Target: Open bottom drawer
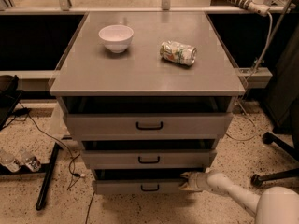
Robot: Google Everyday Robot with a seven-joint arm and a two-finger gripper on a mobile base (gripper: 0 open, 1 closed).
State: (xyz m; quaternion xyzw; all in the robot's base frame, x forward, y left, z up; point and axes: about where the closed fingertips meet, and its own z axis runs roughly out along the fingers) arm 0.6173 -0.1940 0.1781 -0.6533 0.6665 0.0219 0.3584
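Speckled terrazzo floor [121, 209] lies nearest, at the cabinet's foot, and a smooth white arm [236, 196] reaches low across it from the cabinet's right. Its gripper [186, 182] sits against the right end of the bottom drawer [121, 187], level with the front's upper edge; it is partly spread at that edge. It seems to work from the edge rather than the small black bar handle [150, 188] at the front's centre, probably because the low side approach reaches that corner more easily. The bottom drawer, lowest in the cabinet, has a flat, narrow grey front with a dark gap above, so it looks slightly pulled out and the opening is judged only begun. Above it, the middle drawer [112, 159] and the taller top drawer [103, 125] also show dark gaps and matching bar handles. Farther back, on the cabinet's matte grey top [140, 73], a round white bowl [116, 37] stands left of a dented can [178, 52] lying on its side, both well clear of the work below.
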